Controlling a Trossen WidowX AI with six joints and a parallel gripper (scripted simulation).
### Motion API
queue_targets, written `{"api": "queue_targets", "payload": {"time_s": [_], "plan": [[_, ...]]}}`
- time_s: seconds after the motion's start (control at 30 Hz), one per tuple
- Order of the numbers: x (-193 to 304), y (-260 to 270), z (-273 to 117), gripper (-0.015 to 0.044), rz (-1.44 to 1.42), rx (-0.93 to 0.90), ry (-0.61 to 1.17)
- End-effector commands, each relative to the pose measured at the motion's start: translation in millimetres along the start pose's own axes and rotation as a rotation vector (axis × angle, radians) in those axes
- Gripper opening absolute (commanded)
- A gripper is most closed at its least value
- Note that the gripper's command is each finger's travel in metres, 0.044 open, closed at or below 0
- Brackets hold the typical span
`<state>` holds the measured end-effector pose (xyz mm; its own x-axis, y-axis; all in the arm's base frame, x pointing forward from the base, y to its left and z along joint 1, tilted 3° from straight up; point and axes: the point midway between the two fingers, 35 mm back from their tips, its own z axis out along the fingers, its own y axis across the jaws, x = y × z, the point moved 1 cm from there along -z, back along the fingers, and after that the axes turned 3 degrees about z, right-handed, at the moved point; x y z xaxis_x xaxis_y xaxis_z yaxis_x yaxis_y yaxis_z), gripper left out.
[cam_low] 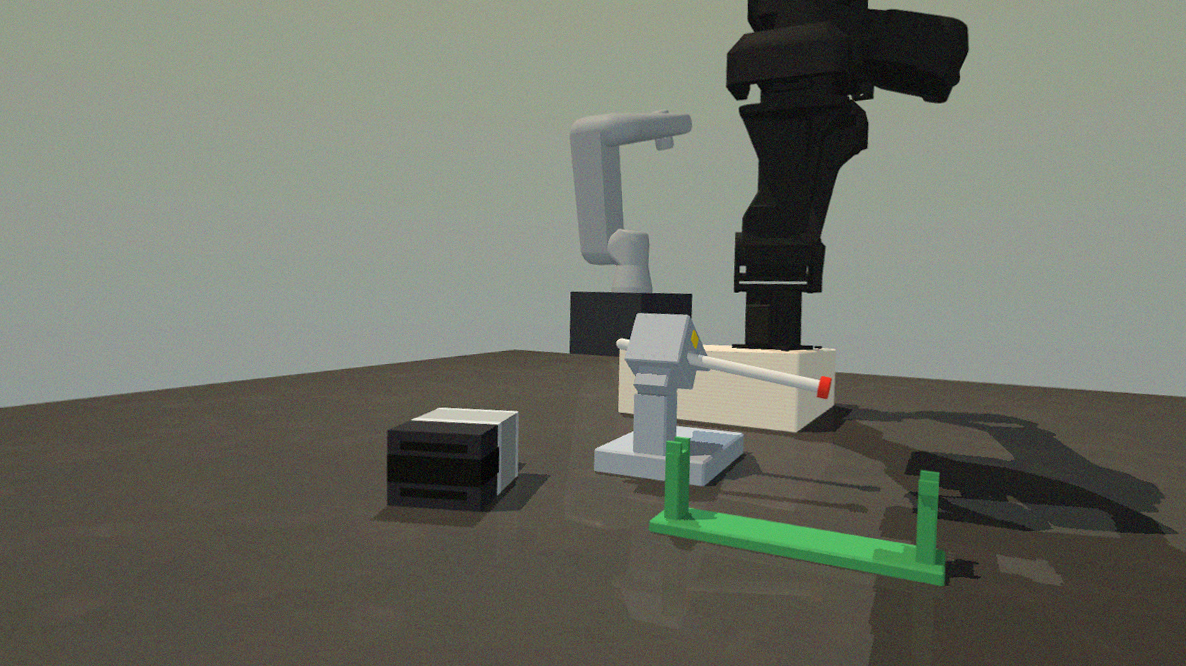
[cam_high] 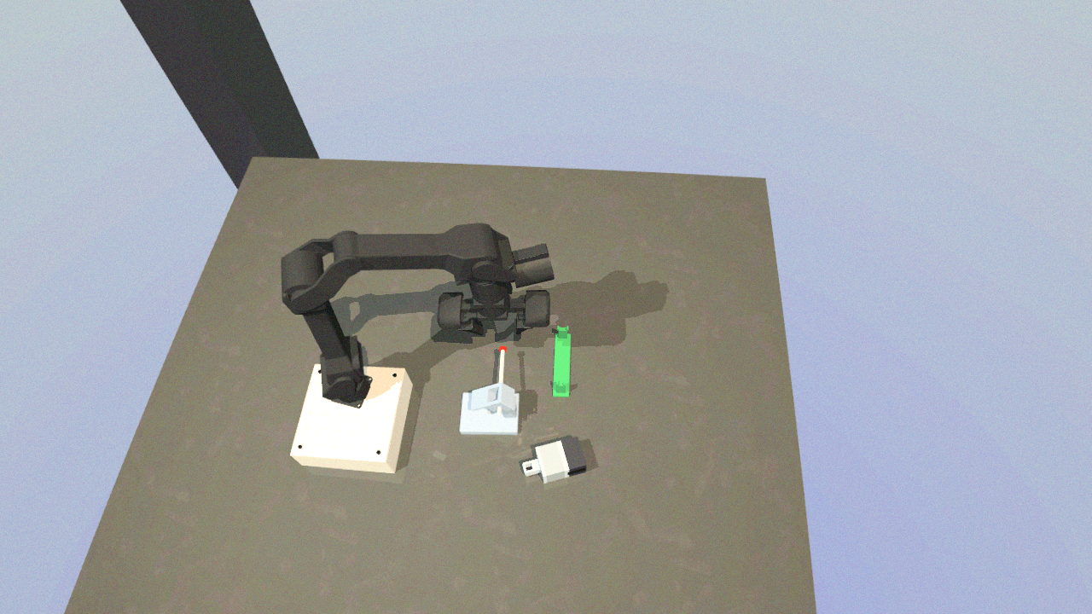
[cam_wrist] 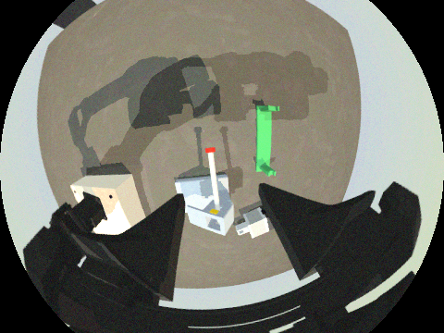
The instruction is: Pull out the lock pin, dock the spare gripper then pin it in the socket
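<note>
The white lock pin [cam_high: 501, 368] [cam_low: 756, 373] [cam_wrist: 213, 178] runs through the socket [cam_high: 479, 397] [cam_low: 658, 338] [cam_wrist: 201, 222] of the pale grey mount. Its red head [cam_high: 502, 349] [cam_low: 824, 387] [cam_wrist: 210, 150] stands well out on one side, and a short tip shows on the other in the exterior view. The spare gripper [cam_high: 553, 460] [cam_low: 451, 462] [cam_wrist: 257, 223], white and black, lies on the table beside the mount, its spigot [cam_high: 530, 467] toward the mount's side. My gripper [cam_high: 499, 336] [cam_wrist: 221, 191] is open and empty, pointing down high above the table near the pin's head.
A green two-post rack [cam_high: 561, 366] [cam_low: 794, 537] [cam_wrist: 264, 139] stands beside the mount. My arm's cream base block [cam_high: 347, 427] [cam_low: 716, 393] is on the mount's other side. A grey arm [cam_low: 595, 187] on a dark block [cam_low: 627, 318] stands in the background.
</note>
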<state>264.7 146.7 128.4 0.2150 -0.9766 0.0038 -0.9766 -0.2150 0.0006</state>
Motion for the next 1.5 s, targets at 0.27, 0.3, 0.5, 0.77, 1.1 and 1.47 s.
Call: {"api": "queue_targets", "payload": {"time_s": [0.27,0.3,0.5,0.77,1.1,1.47], "plan": [[9,4,61,0.03,0.0,-0.025,0.015],[9,4,62,0.03,0.0,-0.025,0.015],[8,3,72,0.03,0.0,-0.025,0.015],[8,3,86,0.03,0.0,-0.025,0.015],[7,4,102,0.03,0.0,-0.025,0.015],[7,5,118,0.03,0.0,-0.025,0.015]]}}
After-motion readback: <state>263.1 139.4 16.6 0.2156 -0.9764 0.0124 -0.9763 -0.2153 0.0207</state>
